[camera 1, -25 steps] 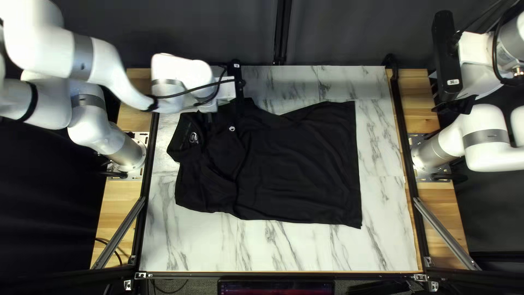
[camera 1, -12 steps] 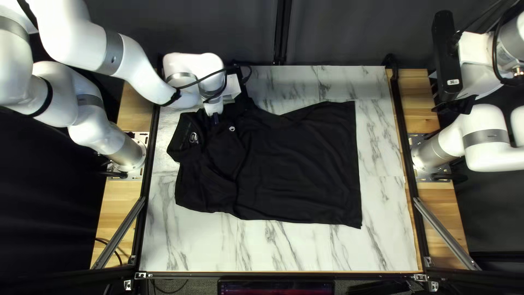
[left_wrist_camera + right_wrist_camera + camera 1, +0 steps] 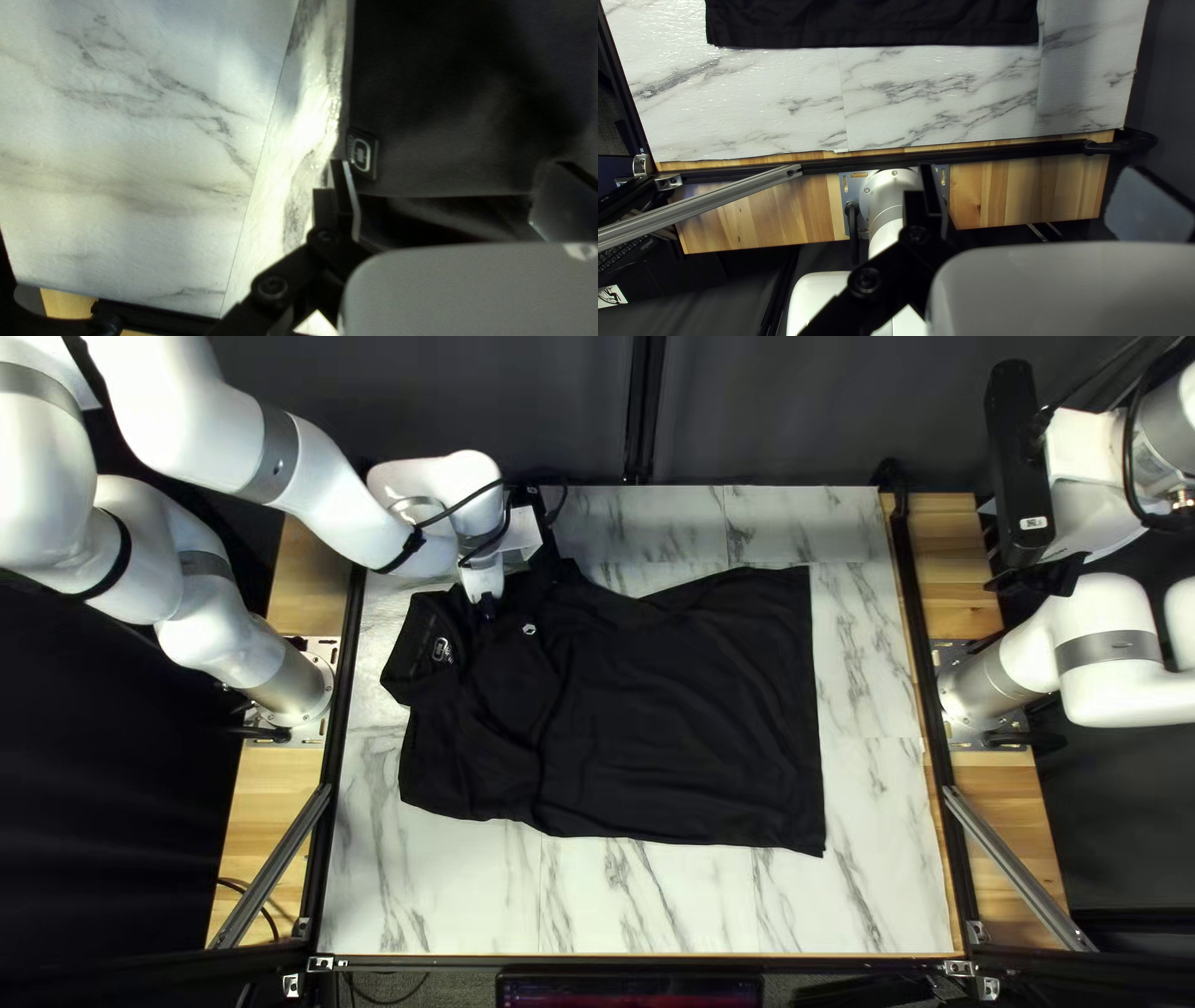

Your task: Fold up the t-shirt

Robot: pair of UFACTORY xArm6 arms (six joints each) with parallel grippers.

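Ugh, top left view crops my left arm at 10 o'clock, right arm at 2, screen at 6.

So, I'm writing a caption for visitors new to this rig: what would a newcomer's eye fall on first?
Probably the big black shirt, dark against the pale marble-patterned table, its collar toward the left of the top left view. Next, the white left arm, reaching over the collar end with its pincer open. The right arm is up at the view's right, away from the shirt.

My left pincer and right pincer gape.
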